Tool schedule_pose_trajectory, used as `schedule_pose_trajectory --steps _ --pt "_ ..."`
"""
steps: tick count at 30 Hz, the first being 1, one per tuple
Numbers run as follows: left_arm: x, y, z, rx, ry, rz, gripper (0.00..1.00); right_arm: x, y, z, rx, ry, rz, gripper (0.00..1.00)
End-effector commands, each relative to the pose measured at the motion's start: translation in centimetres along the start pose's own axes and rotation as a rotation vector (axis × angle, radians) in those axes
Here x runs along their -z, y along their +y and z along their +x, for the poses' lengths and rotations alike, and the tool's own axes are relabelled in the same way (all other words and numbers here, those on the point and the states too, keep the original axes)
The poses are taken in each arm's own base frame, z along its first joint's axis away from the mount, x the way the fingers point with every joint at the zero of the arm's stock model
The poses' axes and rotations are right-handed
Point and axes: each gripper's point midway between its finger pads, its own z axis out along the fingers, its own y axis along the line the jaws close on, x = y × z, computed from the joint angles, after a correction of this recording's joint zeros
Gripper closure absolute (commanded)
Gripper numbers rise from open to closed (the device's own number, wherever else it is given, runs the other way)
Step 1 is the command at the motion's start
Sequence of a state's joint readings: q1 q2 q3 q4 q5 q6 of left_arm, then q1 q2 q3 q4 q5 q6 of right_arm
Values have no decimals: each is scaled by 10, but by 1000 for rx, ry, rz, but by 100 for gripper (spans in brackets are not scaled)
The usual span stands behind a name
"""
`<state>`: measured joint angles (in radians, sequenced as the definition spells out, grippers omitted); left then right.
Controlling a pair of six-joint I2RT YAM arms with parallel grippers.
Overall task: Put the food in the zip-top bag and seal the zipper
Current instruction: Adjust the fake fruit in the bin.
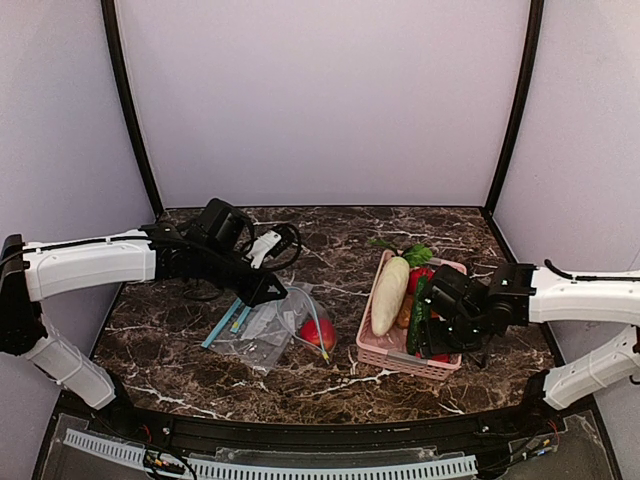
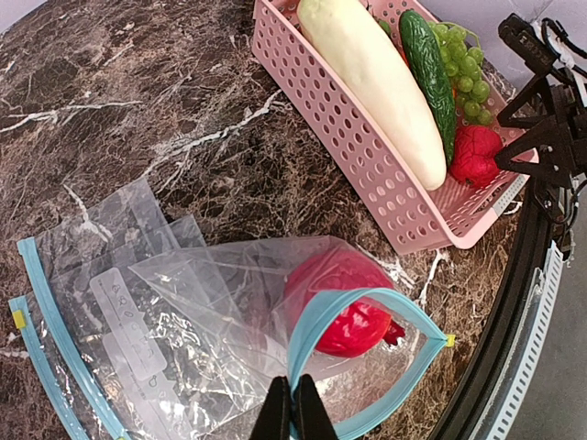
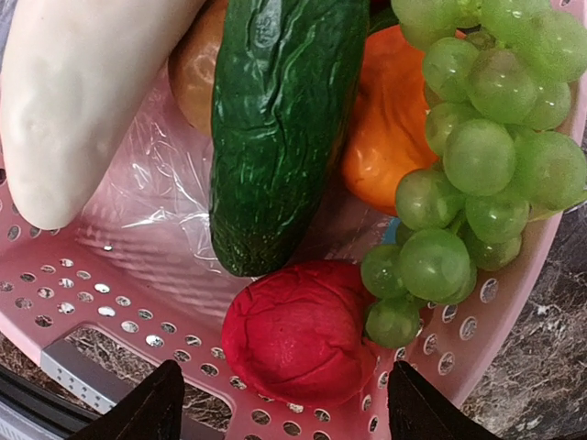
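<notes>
Left end effector (image 2: pixel 293 414) clamped on zipper (image 2: pixel 367 298); zip-top bag (image 2: pixel 211 302) holds 1 red fruit (image 2: pixel 344 307). Right end effector (image 3: pixel 282 390) spread apart over 2nd red fruit (image 3: pixel 298 330) in pink basket (image 3: pixel 119 293).

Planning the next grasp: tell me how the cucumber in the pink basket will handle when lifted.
The cucumber probably stays stiff: it spans the basket unbent. Long and round, it may pivot if gripped off-centre. Its wrinkled skin looks glossy, so perhaps slippery.

Red-pink fruit (image 3: pixel 298 330) is noted against the near wall of the pink basket (image 3: pixel 138 293), between the spread fingers of the right gripper (image 3: pixel 284 408). Cucumber (image 3: pixel 280 128) is recorded just behind it, white radish (image 3: pixel 83 101) left, orange fruit (image 3: pixel 390 128) and green grapes (image 3: pixel 468 156) right.
</notes>
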<state>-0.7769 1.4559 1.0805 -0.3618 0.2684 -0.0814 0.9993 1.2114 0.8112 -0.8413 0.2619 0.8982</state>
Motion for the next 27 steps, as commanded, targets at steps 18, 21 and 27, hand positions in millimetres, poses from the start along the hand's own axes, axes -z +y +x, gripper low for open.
schedule_pose_trajectory --steps 18,21,27 --pt "15 -3 -7 -23 -24 -3 99 -25 70 -29 23 -17 -180 36" --pt "14 -2 -7 -22 -20 -6 99 -30 76 -32 39 -12 -178 38" --pt "14 -1 -7 -25 -21 -10 99 -17 76 -40 49 -55 -161 37"
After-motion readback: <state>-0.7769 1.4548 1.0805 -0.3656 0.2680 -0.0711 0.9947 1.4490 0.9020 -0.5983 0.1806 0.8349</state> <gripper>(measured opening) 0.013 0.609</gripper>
